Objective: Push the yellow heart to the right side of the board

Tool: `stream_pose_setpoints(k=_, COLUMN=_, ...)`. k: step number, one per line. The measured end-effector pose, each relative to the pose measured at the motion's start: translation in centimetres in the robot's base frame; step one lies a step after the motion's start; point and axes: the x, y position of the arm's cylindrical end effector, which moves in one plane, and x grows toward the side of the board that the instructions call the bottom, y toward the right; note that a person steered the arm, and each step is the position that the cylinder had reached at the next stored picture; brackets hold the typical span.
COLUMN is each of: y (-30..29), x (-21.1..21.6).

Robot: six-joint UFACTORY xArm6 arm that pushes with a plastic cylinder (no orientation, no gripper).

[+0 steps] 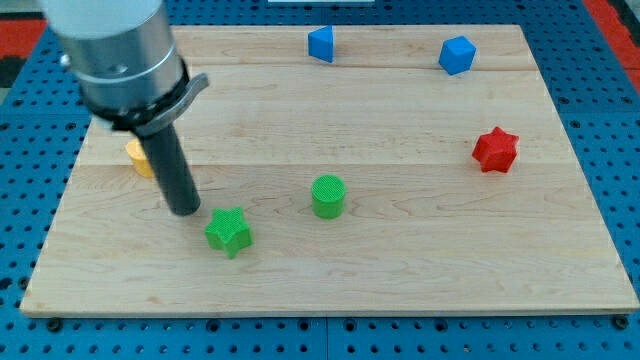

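A yellow block lies near the board's left edge, mostly hidden behind my rod, so its shape cannot be made out. My tip rests on the board just right of and below the yellow block, and close to the upper left of a green star. The wooden board fills most of the view.
A green cylinder stands near the middle. A red star lies at the right. Two blue blocks sit along the top edge, one at top middle and one at top right. A blue pegboard surrounds the board.
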Motion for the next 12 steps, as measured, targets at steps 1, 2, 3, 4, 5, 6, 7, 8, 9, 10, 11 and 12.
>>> stream_pose_setpoints(k=1, y=8.1, x=3.3)
stream_pose_setpoints(k=2, y=10.7, x=3.9)
stream_pose_setpoints(k=3, y=8.6, x=3.9)
stream_pose_setpoints(k=4, y=6.7, x=3.9)
stream_pose_setpoints(k=5, y=6.3, x=3.9)
stream_pose_setpoints(k=6, y=6.3, x=3.9)
stream_pose_setpoints(k=7, y=5.2, x=3.9)
stream_pose_setpoints(k=8, y=4.8, x=3.9)
stream_pose_setpoints(k=9, y=4.8, x=3.5)
stream_pose_setpoints(k=10, y=3.3, x=2.8)
stream_pose_setpoints(k=11, y=-0.3, x=-0.5)
stream_pose_setpoints(k=12, y=1.2, x=-3.1)
